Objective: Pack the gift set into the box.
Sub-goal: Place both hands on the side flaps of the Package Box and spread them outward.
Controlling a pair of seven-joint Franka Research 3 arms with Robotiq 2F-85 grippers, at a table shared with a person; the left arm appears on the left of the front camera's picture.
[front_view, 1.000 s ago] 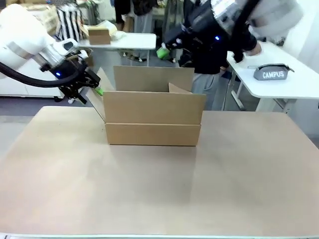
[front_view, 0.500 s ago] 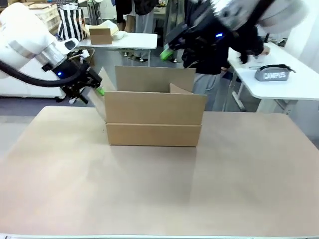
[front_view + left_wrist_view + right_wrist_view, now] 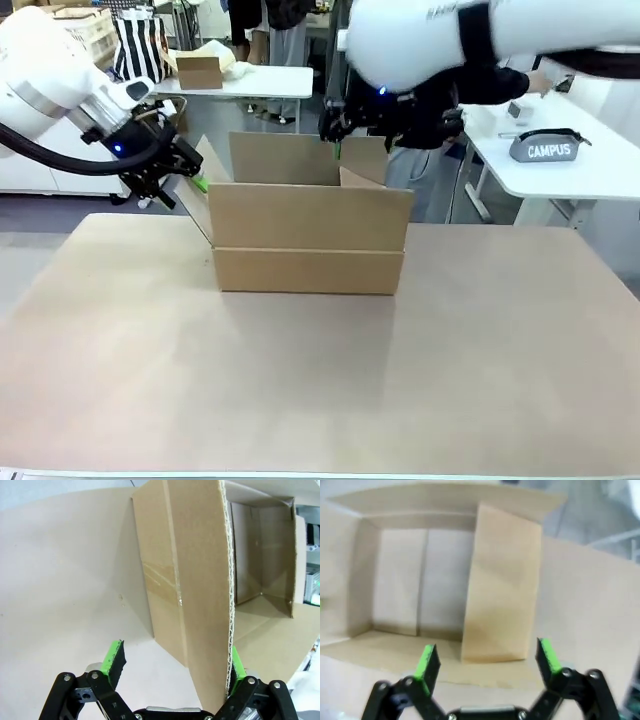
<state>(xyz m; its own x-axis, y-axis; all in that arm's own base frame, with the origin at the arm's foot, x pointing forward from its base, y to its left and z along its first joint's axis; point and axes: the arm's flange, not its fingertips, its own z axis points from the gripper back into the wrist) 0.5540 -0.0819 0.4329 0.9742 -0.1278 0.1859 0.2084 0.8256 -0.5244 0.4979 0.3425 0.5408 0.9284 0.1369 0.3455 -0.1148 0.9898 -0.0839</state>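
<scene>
Box [image 3: 308, 240] open, inside empty; packing judged not begun. Left gripper [image 3: 175, 660] jaws apart, side flap [image 3: 200, 590] between them. Right gripper [image 3: 486, 659] jaws apart, empty, box mouth ahead.

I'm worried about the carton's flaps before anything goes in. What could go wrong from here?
1. The left gripper is open astride the left flap of the box, with the flap's edge close to one pad; closing and pulling off-line might crease the flap or drag the box.
2. The right flap leans inward over the opening below the open right gripper; descending, that gripper might catch it and fold it inside.
</scene>
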